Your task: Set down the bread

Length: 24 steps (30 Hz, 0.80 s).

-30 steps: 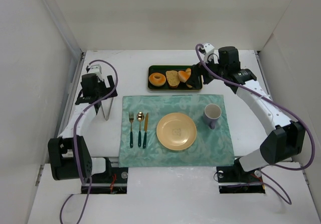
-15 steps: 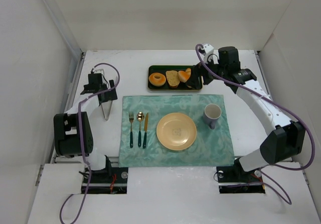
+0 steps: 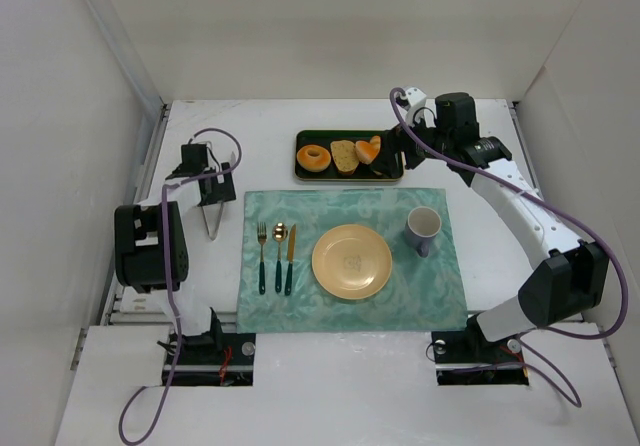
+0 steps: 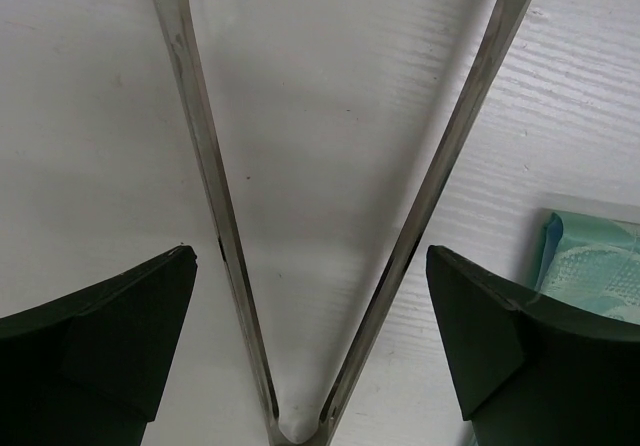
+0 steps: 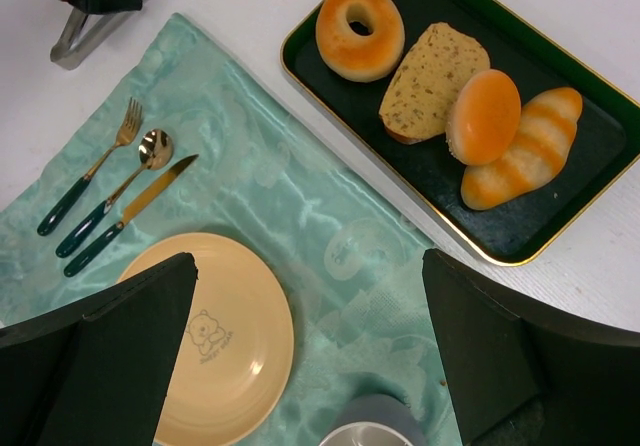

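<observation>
The bread (image 3: pixel 316 157), a golden ring-shaped bagel, lies at the left end of the dark green tray (image 3: pixel 300 174); it also shows in the right wrist view (image 5: pixel 360 33). The yellow plate (image 3: pixel 352 261) sits bare on the teal placemat (image 3: pixel 440 296). My right gripper (image 3: pixel 393 154) hovers open and empty above the tray's right end; in its own view the right gripper (image 5: pixel 308 258) hangs high over the mat. My left gripper (image 3: pixel 208 188) is open, its fingers either side of metal tongs (image 4: pixel 205 176) lying on the white table, not touching them.
A toast slice (image 5: pixel 432 81) and two orange rolls (image 5: pixel 484 116) share the tray. A fork (image 3: pixel 262 256), spoon (image 3: pixel 279 256) and knife (image 3: pixel 290 259) lie left of the plate. A purple mug (image 3: pixel 423 228) stands to its right. White walls enclose the table.
The left arm has lowered its gripper to the tongs, with only a slight sideways shift. The right arm and the food have not moved.
</observation>
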{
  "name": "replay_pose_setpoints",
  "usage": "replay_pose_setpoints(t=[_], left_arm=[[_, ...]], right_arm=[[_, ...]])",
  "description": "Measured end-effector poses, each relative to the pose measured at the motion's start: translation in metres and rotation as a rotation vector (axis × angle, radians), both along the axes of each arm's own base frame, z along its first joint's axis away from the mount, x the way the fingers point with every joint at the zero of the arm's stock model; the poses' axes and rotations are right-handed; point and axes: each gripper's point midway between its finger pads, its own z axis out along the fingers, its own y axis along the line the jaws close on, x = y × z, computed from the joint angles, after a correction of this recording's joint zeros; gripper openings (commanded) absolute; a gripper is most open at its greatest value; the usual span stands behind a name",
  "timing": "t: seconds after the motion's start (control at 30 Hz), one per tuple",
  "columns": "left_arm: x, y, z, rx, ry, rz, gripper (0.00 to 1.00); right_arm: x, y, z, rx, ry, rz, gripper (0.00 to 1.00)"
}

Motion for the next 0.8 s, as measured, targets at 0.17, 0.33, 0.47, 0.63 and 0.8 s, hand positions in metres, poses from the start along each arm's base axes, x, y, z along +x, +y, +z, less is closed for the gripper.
replay_pose_setpoints(t=[0.17,0.33,0.47,0.63,0.8], left_arm=[[0.000,-0.003,-0.009,-0.012,0.027,-0.012,0.96],[-0.002,-0.003,-0.015,-0.022,0.048,-0.021,0.91],[-0.002,-0.003,-0.016,-0.030,0.053,-0.024,0.83],[0.000,-0.005,-0.017,-0.039,0.054,-0.032,0.67],[0.000,-0.007,-0.017,-0.044,0.054,-0.040,0.35]], right_arm=[[0.000,0.000,0.000,0.001,0.001,0.001,1.00],[0.000,0.000,0.000,0.002,0.000,0.002,1.00],[0.000,0.000,0.000,0.002,0.000,0.002,1.00],[-0.001,0.000,0.001,0.002,-0.001,0.002,1.00],[-0.001,0.000,0.001,0.002,-0.001,0.002,1.00]])
